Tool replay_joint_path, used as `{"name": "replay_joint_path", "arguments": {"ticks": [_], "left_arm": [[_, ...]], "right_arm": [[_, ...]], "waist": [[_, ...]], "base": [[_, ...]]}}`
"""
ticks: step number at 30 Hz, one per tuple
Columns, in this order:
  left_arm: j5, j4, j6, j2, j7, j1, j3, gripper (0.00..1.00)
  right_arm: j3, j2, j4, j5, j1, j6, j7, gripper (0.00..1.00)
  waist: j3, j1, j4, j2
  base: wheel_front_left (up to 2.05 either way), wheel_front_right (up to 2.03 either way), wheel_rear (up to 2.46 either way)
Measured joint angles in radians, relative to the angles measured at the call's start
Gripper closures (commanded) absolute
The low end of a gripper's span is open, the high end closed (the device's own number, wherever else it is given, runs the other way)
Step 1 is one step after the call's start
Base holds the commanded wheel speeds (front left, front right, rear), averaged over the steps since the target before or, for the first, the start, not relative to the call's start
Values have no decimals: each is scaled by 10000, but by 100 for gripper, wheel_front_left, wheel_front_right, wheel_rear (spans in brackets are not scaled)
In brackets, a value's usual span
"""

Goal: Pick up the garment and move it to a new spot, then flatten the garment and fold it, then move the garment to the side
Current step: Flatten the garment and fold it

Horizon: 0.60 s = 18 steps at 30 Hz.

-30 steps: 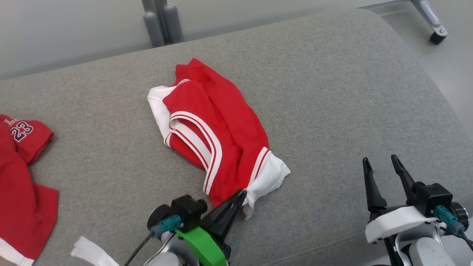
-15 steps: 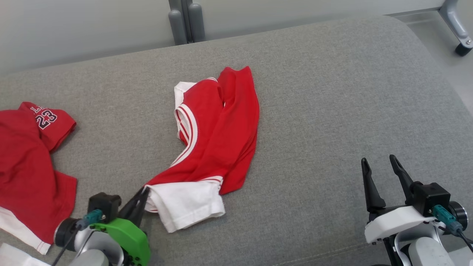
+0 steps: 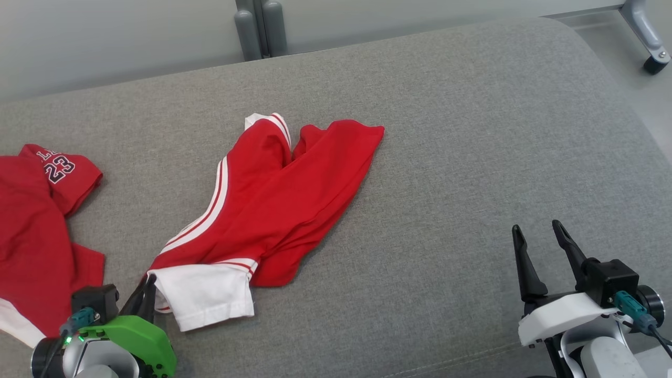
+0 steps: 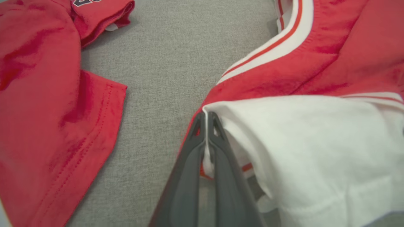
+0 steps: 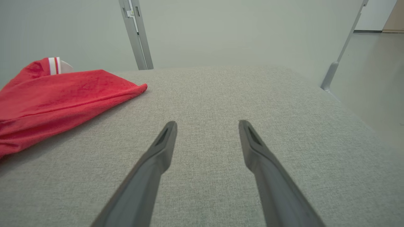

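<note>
Right now my left gripper (image 4: 206, 116) pinches the white hem of the red garment (image 3: 273, 205), which trails away from its fingertips across the grey cushion (image 3: 472, 157). My right gripper (image 3: 536, 227) hangs spread over bare fabric, with a pale wall (image 5: 236, 31) beyond it.
</note>
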Motion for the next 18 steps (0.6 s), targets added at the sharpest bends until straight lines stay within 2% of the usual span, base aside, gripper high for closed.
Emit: {"name": "replay_joint_path", "arguments": {"ticks": [1, 2, 3, 4, 10, 18], "left_arm": [[-63, 52, -82, -44, -27, 25, 13, 80], [-125, 92, -163, -88, -111, 35, 33, 55], [-148, 138, -232, -128, -165, 36, 54, 15], [-207, 186, -326, -171, -217, 40, 77, 0], [-426, 401, -362, -309, -451, 70, 326, 0], [-1244, -186, 107, -571, -579, 902, 1122, 0]], "right_arm": [[-12, -31, 4, 12, 0, 0, 0, 0], [-25, -52, 4, 12, 0, 0, 0, 0], [-35, -65, 4, 12, 0, 0, 0, 0], [-40, -77, 8, 12, 4, 0, 0, 0], [-86, -121, 8, 4, 38, 0, 0, 0], [-100, -121, -100, -10, 128, 0, 0, 0]], "waist": [[-1, 0, -9, 0], [-4, 0, -12, 0], [-7, 0, -12, 0], [-16, 0, -10, 0], [-39, 0, 74, 0], [-45, 0, 160, 0]], "base": [[0, 0, 0], [0, 0, 0], [0, 0, 0], [0, 0, 0], [0, 0, 0], [0, 0, 0]]}}
